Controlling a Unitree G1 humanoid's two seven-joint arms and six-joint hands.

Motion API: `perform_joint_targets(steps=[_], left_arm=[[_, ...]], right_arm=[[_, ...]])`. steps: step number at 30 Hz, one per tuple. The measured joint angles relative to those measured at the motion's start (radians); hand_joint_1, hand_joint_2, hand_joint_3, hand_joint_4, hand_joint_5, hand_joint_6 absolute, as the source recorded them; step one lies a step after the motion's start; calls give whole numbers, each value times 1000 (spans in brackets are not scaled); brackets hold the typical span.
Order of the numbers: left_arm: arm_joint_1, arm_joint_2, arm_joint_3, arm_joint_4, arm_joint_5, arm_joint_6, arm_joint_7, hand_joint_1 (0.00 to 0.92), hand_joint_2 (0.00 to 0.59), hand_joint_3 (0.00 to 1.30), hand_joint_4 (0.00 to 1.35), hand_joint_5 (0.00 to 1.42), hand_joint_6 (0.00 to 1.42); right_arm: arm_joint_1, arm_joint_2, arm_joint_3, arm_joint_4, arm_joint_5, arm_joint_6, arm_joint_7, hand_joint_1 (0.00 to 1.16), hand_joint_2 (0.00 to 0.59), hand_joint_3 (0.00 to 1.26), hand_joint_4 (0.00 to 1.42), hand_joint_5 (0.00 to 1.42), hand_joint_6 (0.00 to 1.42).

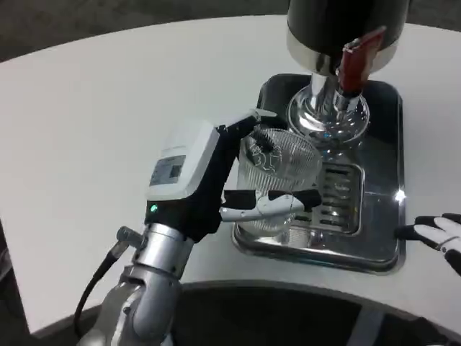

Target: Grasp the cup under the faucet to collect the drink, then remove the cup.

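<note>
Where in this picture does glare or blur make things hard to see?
Head view: bright glare spots on the metal tray and the dispenser's chrome base; the clear ribbed cup, held by the left hand, is hard to outline; the red tap handle looks soft.

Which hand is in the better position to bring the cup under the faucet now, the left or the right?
The left hand. Its fingers already wrap the ribbed glass cup above the metal tray, just in front of the red faucet. The right hand hovers near the tray's right edge, holding nothing.
</note>
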Motion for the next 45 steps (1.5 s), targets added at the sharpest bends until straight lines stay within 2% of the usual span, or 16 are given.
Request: perform_joint_targets(steps=[8,17,21,26,28,31,36,40,45], left_arm=[[-93,2,-51,121,8,0,58,544,50,859,947,1127,1418],[-155,1,-107,187,33,-2,100,534,60,777,845,1035,1372],[-174,-1,-124,203,34,-3,112,514,95,688,724,927,1240],[-193,-1,-139,218,33,-3,119,478,127,607,622,840,1167],[-195,-1,-146,219,33,-3,119,455,153,530,526,732,1119],[-198,-1,-157,219,33,-3,119,421,167,448,440,642,1060],[-201,0,-161,221,32,-3,119,396,177,354,330,539,988],[-202,3,-163,221,32,-3,118,376,180,279,259,447,838],[-202,10,-163,221,29,-3,107,367,182,261,242,441,833]], right_arm=[[16,-1,-42,4,30,-16,2,527,431,165,96,61,63],[20,-6,-71,17,58,-28,5,527,431,165,96,61,63],[22,-9,-79,29,60,-32,6,527,431,165,96,61,63],[30,-9,-85,37,65,-39,6,527,431,165,96,61,63],[36,-9,-87,39,71,-42,6,527,431,165,96,61,63],[40,-9,-88,40,72,-49,6,527,431,165,96,61,63],[51,-8,-91,40,86,-54,6,527,431,165,96,61,63],[53,-8,-91,40,87,-54,6,527,431,165,96,61,63],[53,-9,-91,40,87,-54,6,527,431,165,96,61,63]])
